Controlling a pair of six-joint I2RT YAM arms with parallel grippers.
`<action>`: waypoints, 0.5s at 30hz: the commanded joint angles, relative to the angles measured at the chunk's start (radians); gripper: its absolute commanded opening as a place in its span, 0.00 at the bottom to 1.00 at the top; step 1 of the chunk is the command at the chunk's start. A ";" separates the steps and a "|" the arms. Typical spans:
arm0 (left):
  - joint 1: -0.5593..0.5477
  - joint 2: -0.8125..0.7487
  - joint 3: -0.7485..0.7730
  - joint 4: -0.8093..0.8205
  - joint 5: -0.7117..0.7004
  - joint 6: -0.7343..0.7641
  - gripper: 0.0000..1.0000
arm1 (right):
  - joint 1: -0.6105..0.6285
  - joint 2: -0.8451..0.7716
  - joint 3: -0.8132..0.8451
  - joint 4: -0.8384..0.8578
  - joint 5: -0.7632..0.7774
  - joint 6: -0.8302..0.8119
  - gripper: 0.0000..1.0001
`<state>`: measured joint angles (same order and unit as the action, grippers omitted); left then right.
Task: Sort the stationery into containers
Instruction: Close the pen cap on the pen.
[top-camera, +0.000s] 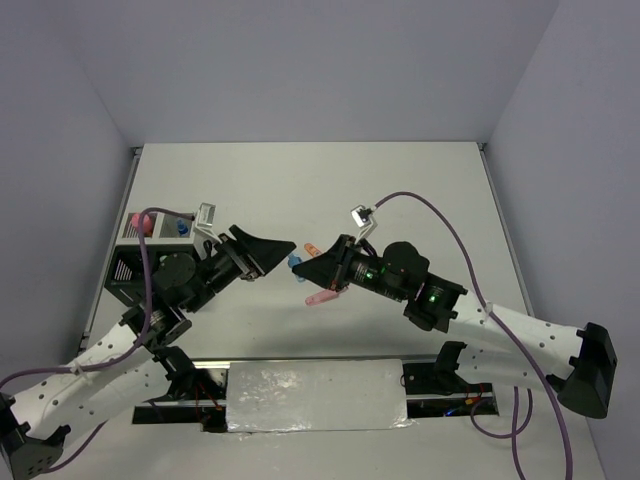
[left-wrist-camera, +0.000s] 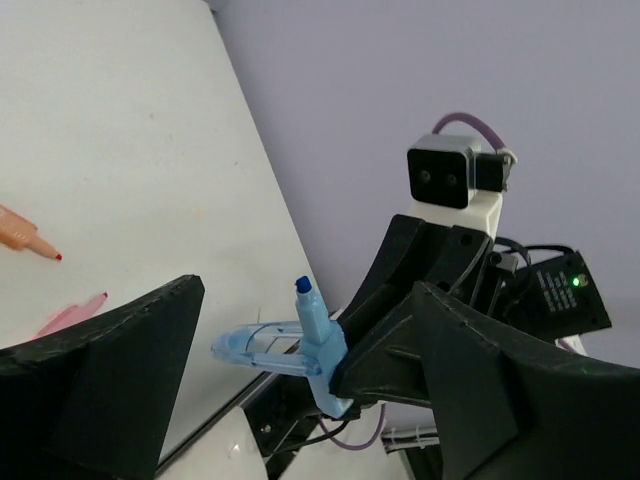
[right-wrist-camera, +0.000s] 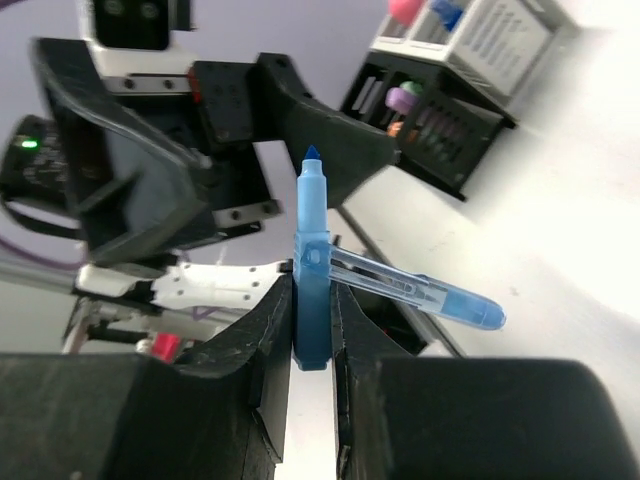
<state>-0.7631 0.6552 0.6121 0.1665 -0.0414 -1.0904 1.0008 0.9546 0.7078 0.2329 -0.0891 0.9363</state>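
So the thing in play here is the blue plastic highlighter pen (right-wrist-camera: 310, 220), and it's up in the air over the middle of the white table (top-camera: 400, 190), not in any container yet. The right gripper (right-wrist-camera: 312, 310) has its fingers squeezed together on the lower part of the barrel, holding it pretty much level with the tip pointing to the back of the table. There's also a see-through blue piece sticking off sideways, cap or clip, honestly can't tell. The left gripper (top-camera: 275, 256) sits nose to nose with it, jaws spread wide on either side of the pen and not touching it, so only the right one is carrying any weight. To me that face-off reads as a hand-over between the arms, and it kinda makes sense. The small black-and-white slatted desk organizer (top-camera: 125, 265) sits over on the left arm's side, well away from the right one, with a few items already standing in it. An orange pen (top-camera: 312, 248) and a pink pen (top-camera: 320, 298) lie loose on the table near the grippers, not yet sorted.
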 joint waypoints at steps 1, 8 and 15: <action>-0.002 -0.005 0.070 -0.102 -0.072 0.012 0.99 | -0.014 -0.036 0.022 -0.084 0.070 -0.034 0.00; -0.008 0.029 0.002 -0.102 -0.005 -0.261 0.99 | -0.031 0.044 0.127 -0.278 0.184 -0.047 0.00; -0.061 0.089 -0.110 0.105 0.005 -0.448 0.99 | -0.031 0.113 0.156 -0.170 0.115 -0.070 0.00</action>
<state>-0.8009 0.7383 0.5255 0.1108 -0.0433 -1.4284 0.9745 1.0451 0.7959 -0.0010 0.0456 0.8951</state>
